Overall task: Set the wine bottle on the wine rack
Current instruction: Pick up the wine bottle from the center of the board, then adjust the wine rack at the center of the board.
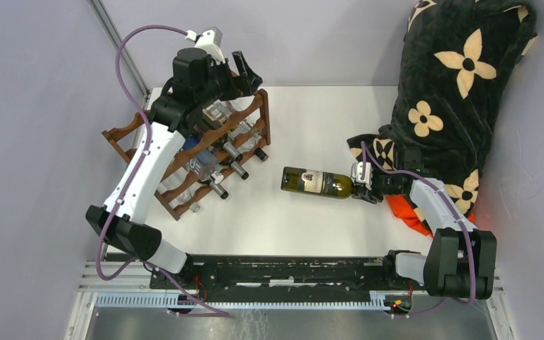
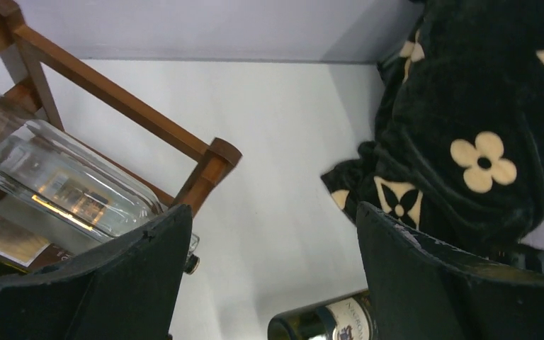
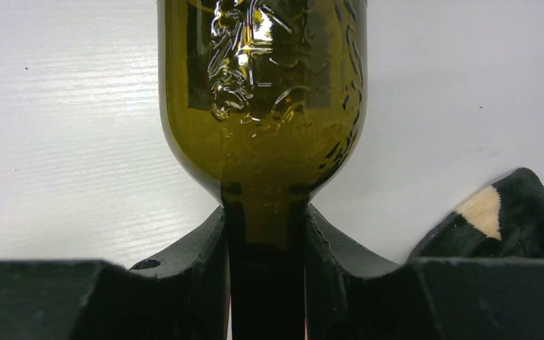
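A green wine bottle with a white label is held on its side above the white table, neck pointing right. My right gripper is shut on its neck; in the right wrist view the bottle fills the middle, its neck clamped between my fingers. The dark reddish-brown wine rack stands at the back left, holding several bottles. My left gripper is open and empty above the rack's far right corner. The left wrist view shows that rack corner and the wine bottle's base.
A black blanket with cream flowers is heaped at the back right, over something orange. Clear glass bottles lie in the rack. Grey walls close the table on the left, back and right.
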Action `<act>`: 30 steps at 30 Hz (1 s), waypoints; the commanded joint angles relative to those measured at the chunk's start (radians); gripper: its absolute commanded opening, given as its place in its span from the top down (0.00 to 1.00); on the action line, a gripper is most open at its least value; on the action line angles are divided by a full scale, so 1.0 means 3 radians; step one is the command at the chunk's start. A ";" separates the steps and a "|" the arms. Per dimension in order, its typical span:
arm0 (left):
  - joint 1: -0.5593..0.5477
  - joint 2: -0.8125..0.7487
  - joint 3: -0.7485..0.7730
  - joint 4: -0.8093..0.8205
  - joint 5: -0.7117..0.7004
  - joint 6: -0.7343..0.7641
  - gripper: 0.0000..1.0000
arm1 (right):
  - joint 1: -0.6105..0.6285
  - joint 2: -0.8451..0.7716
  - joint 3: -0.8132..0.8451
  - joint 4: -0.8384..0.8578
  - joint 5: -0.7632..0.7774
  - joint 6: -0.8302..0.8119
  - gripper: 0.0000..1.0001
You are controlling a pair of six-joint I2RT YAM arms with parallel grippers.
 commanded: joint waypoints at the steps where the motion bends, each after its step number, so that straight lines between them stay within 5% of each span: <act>1: 0.0087 0.0123 0.0075 0.0404 -0.0265 -0.0573 0.10 | -0.0003 -0.0114 0.0230 0.0243 -0.0516 0.0195 1.00; 6: 0.0094 0.0319 0.0160 0.0383 -0.0987 -0.0918 0.25 | 0.0006 -0.0123 0.0228 0.0338 -0.0535 0.0287 1.00; 12: 0.0113 0.0800 0.0699 -0.0101 -0.1515 -0.1320 0.25 | 0.0027 -0.0120 0.0215 0.0382 -0.0570 0.0345 1.00; 24: 0.0140 0.1617 0.1280 -0.0564 -0.1544 -0.1738 0.27 | 0.0032 -0.0180 0.0256 0.0405 -0.0632 0.0430 1.00; 30: 0.0138 0.1846 0.1386 -0.0575 -0.1362 -0.1794 0.43 | 0.0033 -0.0217 0.0246 0.0469 -0.0680 0.0515 1.00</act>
